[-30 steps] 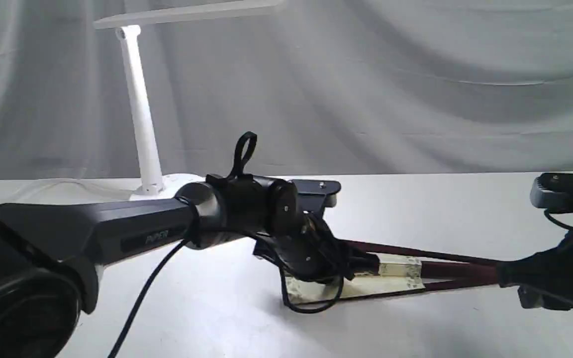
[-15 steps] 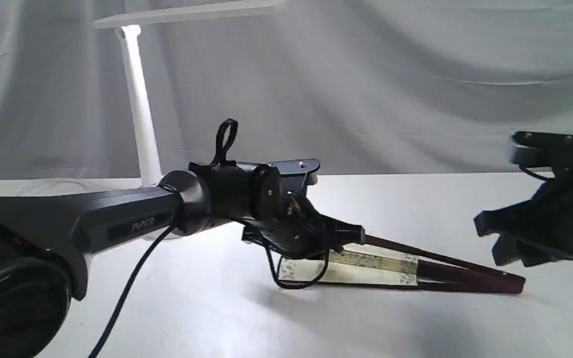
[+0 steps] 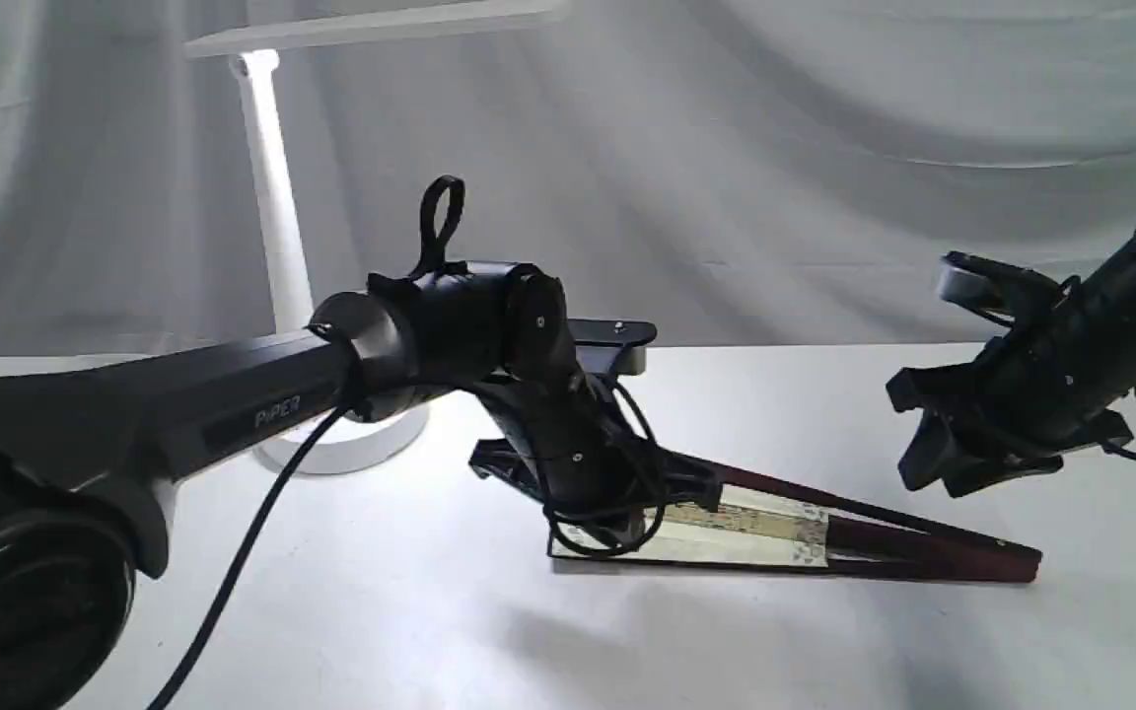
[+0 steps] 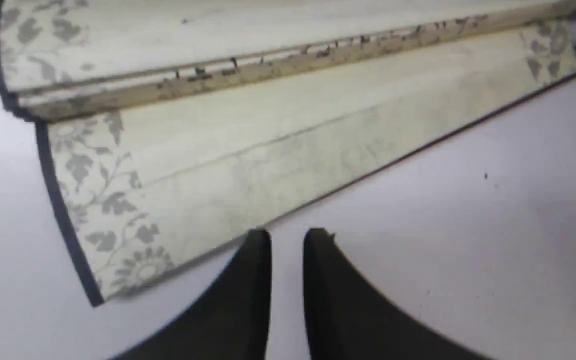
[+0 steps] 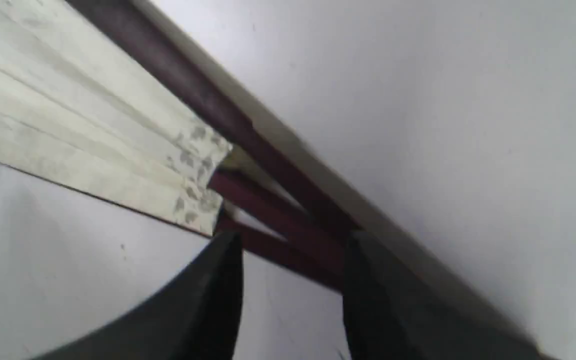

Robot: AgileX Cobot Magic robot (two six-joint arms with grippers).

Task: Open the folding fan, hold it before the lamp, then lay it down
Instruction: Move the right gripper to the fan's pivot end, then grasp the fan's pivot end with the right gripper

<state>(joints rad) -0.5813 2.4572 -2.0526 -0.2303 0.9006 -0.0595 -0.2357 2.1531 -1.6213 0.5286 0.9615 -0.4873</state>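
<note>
The folding fan lies on the white table, only partly spread, its wide end toward the left arm and its maroon ribs narrowing to the right. Its cream leaf has a grey floral border. My left gripper hangs low at the wide end. In the left wrist view its tips sit at the leaf's edge, a narrow empty gap between them. My right gripper hovers open above the rib end, touching nothing; the ribs show through its gap. The lamp stands at the back left.
The lamp's round base sits just behind my left forearm, and its bar head reaches across the top left. A black cable dangles from the left arm. A grey cloth backdrop closes off the rear.
The right gripper has come off the fan's rib end and moved back. The rib end now rests on the table. The left gripper stayed low at the wide end.
</note>
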